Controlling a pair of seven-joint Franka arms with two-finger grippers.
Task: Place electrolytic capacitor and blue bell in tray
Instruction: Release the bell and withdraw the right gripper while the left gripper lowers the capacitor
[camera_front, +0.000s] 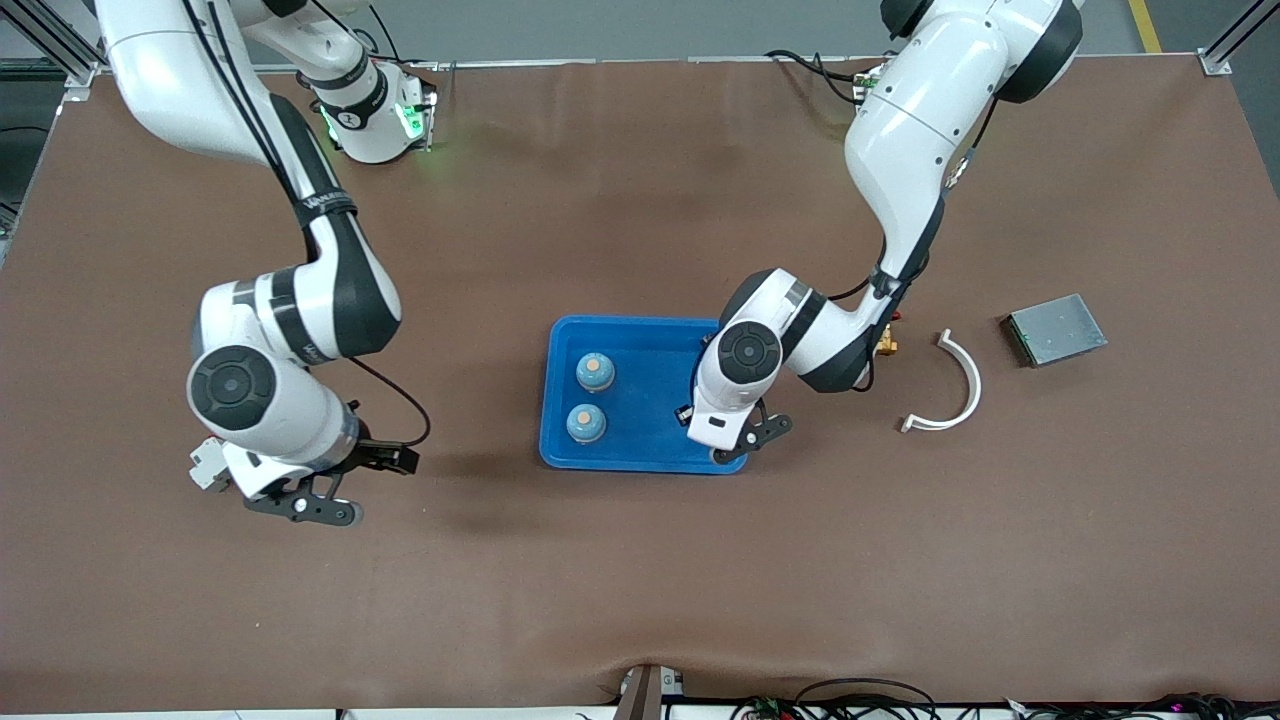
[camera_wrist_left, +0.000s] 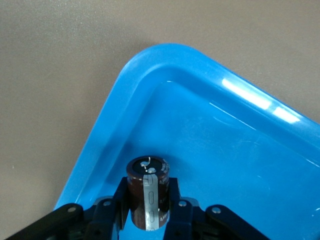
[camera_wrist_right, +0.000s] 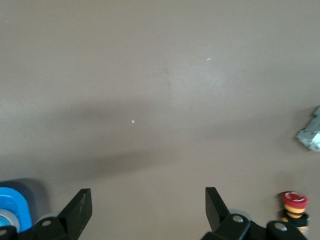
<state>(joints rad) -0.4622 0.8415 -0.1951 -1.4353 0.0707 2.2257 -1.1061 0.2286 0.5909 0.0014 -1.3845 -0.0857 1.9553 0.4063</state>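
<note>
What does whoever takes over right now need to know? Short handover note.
Left end effector: shut on the dark cylindrical electrolytic capacitor, over a corner of the shallow bright-blue plastic tray.
Right end effector: open, empty, moving over bare table at the right arm's end.
Done: two round blue bells are in the tray.
Left: release the capacitor into the tray.

Two blue bells (camera_front: 594, 372) stand in the tray (camera_front: 640, 455) toward its right-arm edge, leaving the tray's floor bare toward the left-arm edge, where the left gripper (camera_front: 742, 440) hangs.
</note>
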